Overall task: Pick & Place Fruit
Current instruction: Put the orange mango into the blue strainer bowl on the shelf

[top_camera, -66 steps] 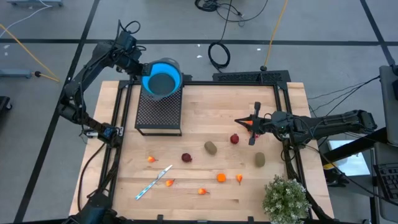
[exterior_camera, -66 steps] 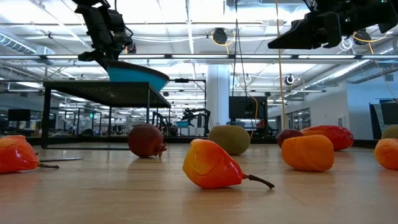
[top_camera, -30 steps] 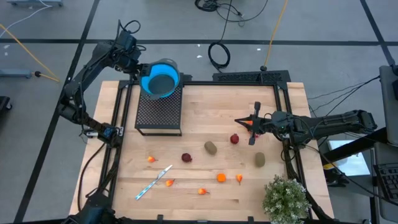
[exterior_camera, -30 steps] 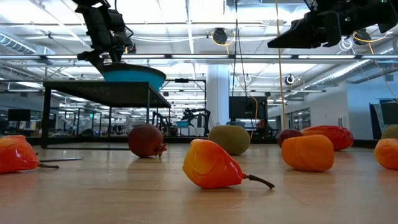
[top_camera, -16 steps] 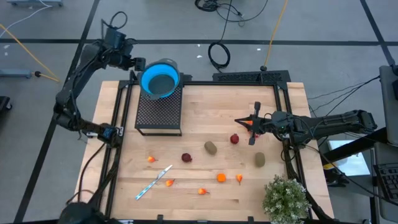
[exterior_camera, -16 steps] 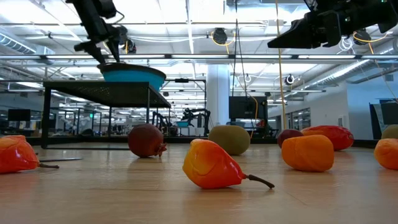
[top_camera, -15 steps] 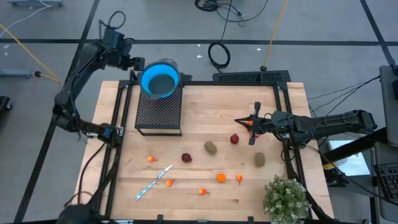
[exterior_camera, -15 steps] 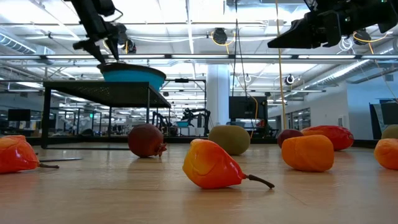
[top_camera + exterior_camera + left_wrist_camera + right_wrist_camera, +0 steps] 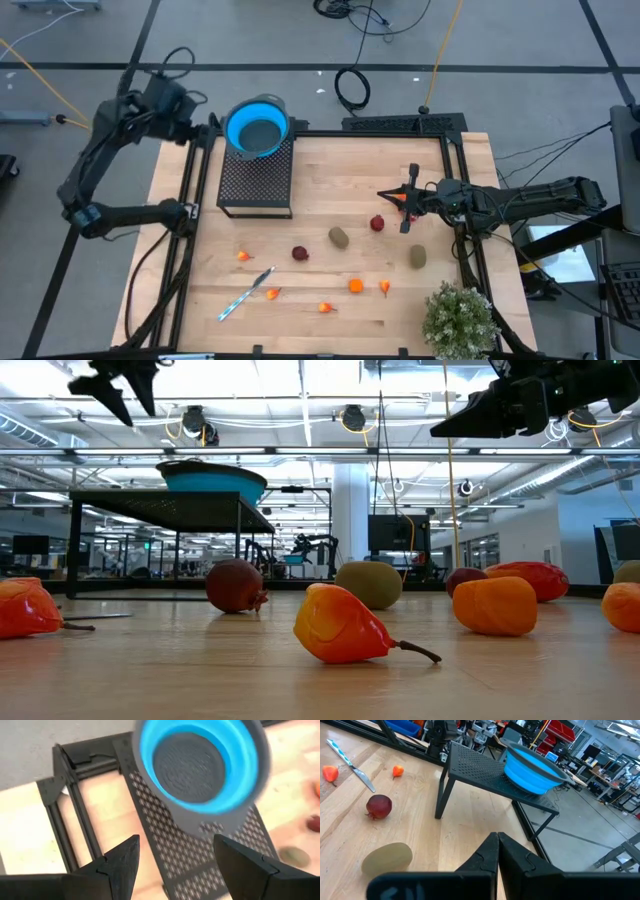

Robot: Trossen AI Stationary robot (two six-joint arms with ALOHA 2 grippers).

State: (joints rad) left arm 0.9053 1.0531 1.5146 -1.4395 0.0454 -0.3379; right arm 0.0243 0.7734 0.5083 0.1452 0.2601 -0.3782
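A: Left claw [image 9: 205, 128] has let go of the blue bowl [image 9: 258, 126] and backed off toward its own side; fingers [image 9: 122, 862] spread, nothing between them. Half a second ago it was still at the rim.

B: Bowl position?

A: Sitting on the far end of the black perforated stand [image 9: 256, 180], just ahead of the left claw, partly overhanging the edge. No fruit in it.

B: So the container is placed. Fruit?

A: All still on the tabletop [image 9: 330, 170]. Dark red round piece [image 9: 377, 223] just beside the right claw [image 9: 410, 199], olive oval [image 9: 339, 237] a bit further off, second olive one [image 9: 417, 257] near it, another red one [image 9: 300, 253] and small orange bits [image 9: 356, 285] well apart from either claw.

B: Right claw?

A: Unmoved, hovering above the tabletop, fingers pressed together, carrying nothing. Probably picking starts now, nearest red piece first.
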